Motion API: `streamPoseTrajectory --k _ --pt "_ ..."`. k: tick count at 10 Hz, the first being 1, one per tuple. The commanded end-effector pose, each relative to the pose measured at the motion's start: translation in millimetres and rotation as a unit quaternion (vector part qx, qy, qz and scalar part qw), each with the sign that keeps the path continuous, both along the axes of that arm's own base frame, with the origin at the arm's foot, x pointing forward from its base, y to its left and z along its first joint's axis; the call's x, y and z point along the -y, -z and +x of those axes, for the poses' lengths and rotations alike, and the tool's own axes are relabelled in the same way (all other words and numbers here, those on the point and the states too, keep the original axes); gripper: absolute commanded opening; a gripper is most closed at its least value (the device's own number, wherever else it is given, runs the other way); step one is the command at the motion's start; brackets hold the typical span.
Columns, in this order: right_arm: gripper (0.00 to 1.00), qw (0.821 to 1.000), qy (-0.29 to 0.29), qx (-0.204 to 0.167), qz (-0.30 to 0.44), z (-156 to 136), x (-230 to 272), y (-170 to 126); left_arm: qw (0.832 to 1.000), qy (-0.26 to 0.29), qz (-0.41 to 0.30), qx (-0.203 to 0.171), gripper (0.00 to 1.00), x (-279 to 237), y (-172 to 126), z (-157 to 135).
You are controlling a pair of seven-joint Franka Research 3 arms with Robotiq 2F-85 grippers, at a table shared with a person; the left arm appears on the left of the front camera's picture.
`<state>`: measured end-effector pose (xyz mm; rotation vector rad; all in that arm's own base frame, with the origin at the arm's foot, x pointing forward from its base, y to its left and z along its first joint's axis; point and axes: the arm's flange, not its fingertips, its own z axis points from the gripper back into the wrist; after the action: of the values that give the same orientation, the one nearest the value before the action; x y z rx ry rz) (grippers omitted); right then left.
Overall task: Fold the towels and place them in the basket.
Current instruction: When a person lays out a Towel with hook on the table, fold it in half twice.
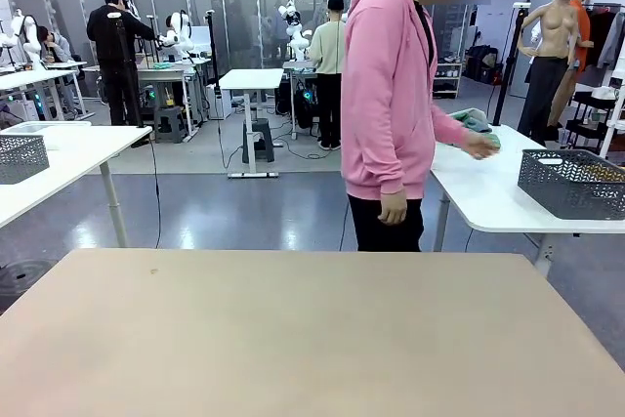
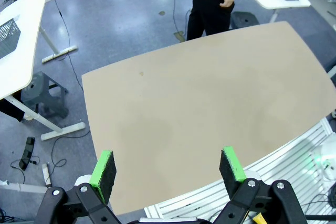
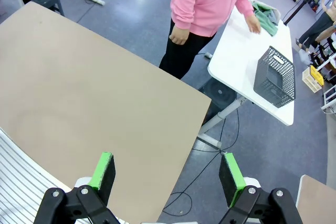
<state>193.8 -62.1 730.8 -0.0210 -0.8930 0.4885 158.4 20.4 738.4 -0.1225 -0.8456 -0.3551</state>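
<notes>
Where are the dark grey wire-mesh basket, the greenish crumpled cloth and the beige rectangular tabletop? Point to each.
Dark grey wire-mesh basket (image 1: pixel 571 186): front view, near mesh wall.
Greenish crumpled cloth (image 3: pixel 267 18): right wrist view, its middle folds.
Beige rectangular tabletop (image 1: pixel 312 339): front view, its middle surface.

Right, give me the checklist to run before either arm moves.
1. Left hand open: ok, jaws apart, nothing between them.
2. Right hand open: ok, jaws apart, nothing between them.
3. Towel on the work table: not ok. The cloth in view, a greenish cloth, lies on the white side table under the person's hand.
4. Basket in reach: not ok, it stands on the side table.
5. Person clear of the arms: ok for now, standing beyond the far edge, turned towards the side table.
</notes>
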Motion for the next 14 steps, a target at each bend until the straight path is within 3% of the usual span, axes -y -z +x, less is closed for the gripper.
streamPoseTrajectory --k 1,14 --pt "1.0 1.0 0.003 -0.001 0.001 0.6 0.6 0.0 1.0 0.001 0.003 -0.001 1.0 2.3 -4.5 2.0" --pt "1.0 1.0 0.003 -0.001 0.001 0.6 0.6 0.0 1.0 0.001 0.003 -0.001 1.0 2.3 -4.5 2.0"
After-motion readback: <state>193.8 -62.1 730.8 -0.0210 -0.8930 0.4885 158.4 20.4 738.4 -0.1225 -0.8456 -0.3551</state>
